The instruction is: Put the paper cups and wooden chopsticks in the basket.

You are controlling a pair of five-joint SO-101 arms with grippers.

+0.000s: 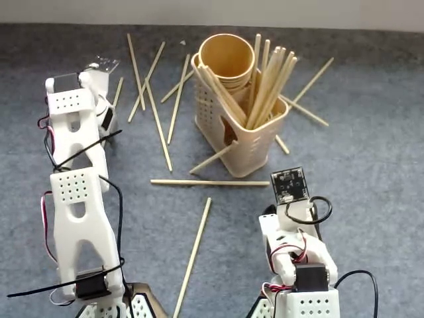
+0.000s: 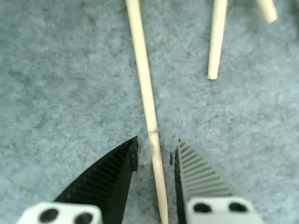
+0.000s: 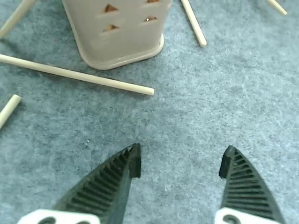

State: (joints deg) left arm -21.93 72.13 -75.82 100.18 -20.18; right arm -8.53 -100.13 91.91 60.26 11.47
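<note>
The left claw is narrow: its jaws stand on both sides of one chopstick, with a small gap on each side, so it grips nothing yet. The chopstick is thin and lies flat on the carpet, so the jaws may close above it or roll it aside. Its long axis runs along the gap between the jaws, about near to far. It lies at the far left, well apart from the basket. The right claw is wide and holds nothing, just near of the basket

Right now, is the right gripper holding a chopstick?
No: the right gripper is open over bare carpet, and the long chopstick lies apart from it.
</note>
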